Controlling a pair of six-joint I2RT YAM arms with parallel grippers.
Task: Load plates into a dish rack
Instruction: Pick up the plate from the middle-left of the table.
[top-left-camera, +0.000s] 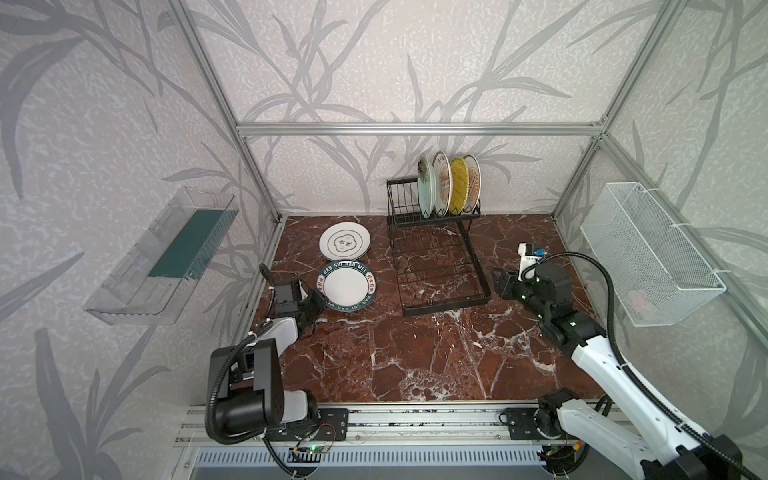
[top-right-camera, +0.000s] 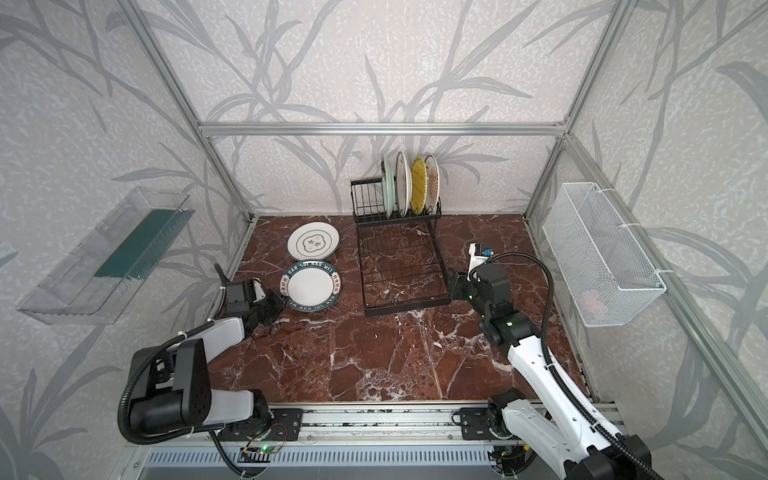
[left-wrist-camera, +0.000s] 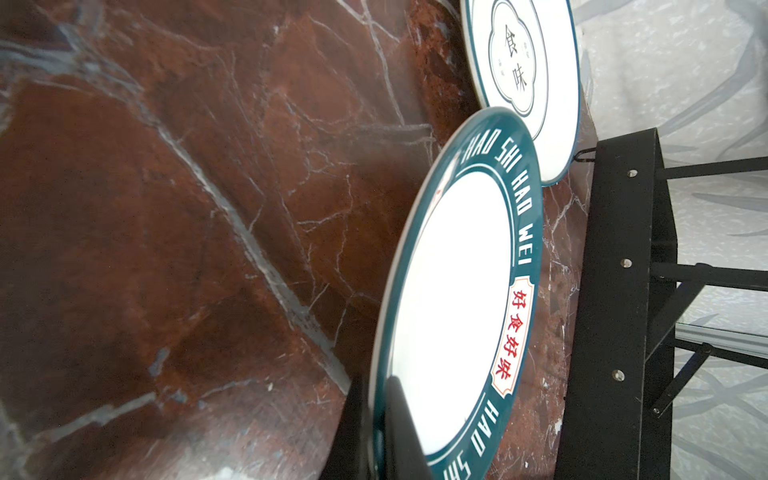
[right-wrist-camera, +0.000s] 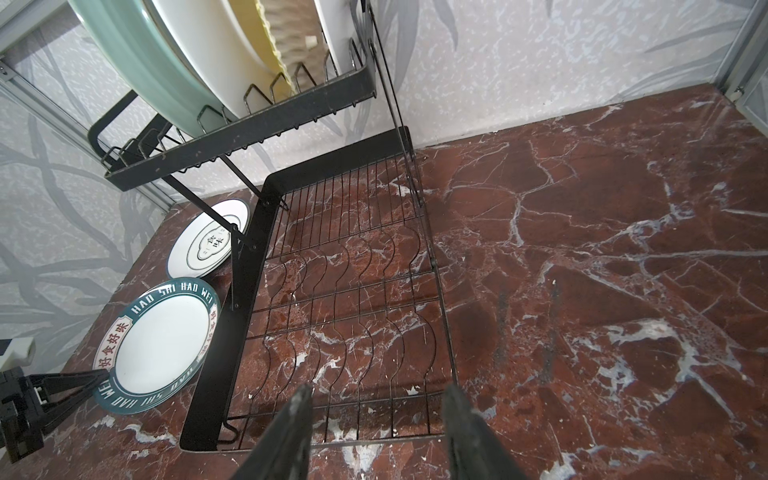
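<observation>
A white plate with a dark lettered rim (top-left-camera: 347, 286) (top-right-camera: 311, 286) (left-wrist-camera: 453, 291) (right-wrist-camera: 162, 345) lies low on the marble table. My left gripper (top-left-camera: 318, 301) (top-right-camera: 279, 305) (left-wrist-camera: 376, 403) is shut on its near-left rim, one finger on top and one underneath. Behind it a white plate with a ringed emblem (top-left-camera: 344, 245) (top-right-camera: 312, 242) (left-wrist-camera: 523, 62) (right-wrist-camera: 210, 243) lies flat. The black wire dish rack (top-left-camera: 432, 218) (top-right-camera: 397, 218) (right-wrist-camera: 249, 124) holds several plates upright, among them a mint one (top-left-camera: 426, 187) and a yellow one (top-left-camera: 459, 183). My right gripper (top-left-camera: 498, 282) (top-right-camera: 455, 286) (right-wrist-camera: 376, 395) hangs open and empty at the near right corner of the rack's tray.
A clear plastic tray (top-left-camera: 162, 257) hangs on the left wall and a white mesh basket (top-left-camera: 648, 253) on the right wall. Aluminium frame posts stand in the back corners. The rack's flat grid base (top-left-camera: 440, 270) lies between the two arms.
</observation>
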